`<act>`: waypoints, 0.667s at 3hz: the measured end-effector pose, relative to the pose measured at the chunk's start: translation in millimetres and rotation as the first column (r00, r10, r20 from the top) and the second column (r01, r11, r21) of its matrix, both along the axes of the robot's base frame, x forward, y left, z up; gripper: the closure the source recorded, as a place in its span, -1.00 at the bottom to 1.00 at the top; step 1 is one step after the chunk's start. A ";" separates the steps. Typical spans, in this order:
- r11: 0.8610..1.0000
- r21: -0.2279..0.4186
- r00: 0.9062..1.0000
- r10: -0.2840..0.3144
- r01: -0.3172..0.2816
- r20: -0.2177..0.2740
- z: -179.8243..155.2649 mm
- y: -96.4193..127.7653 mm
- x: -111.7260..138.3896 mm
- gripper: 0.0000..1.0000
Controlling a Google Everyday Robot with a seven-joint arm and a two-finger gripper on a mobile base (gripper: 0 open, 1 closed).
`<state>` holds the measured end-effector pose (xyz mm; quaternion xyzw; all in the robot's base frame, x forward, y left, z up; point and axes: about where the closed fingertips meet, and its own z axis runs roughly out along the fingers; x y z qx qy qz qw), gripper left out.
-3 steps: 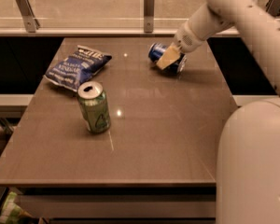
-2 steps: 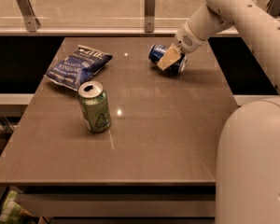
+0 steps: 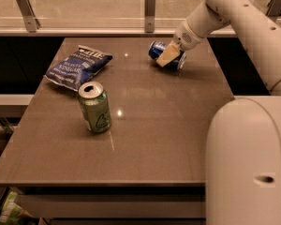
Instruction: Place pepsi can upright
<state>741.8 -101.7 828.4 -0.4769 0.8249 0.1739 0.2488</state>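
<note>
The pepsi can [image 3: 155,49] is dark blue with a silver end. It lies on its side, tilted, at the far right of the brown table [image 3: 145,125]. My gripper [image 3: 168,56] reaches down from the white arm at the upper right and sits right on the can's middle, covering part of it. Its cream-coloured tip lies across the front of the can. The middle of the can is hidden behind the gripper.
A green can [image 3: 95,108] with a silver top stands upright left of the table's centre. A blue chip bag [image 3: 77,66] lies at the far left. A glass rail with metal posts [image 3: 150,9] runs behind the table. My white base [image 3: 248,163] fills the lower right.
</note>
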 end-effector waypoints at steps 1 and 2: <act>1.000 0.002 1.000 -0.001 0.001 0.002 1.4 1.3 5.1 1.00; 1.000 0.003 1.000 0.002 -0.002 -0.002 -0.9 3.5 5.6 0.65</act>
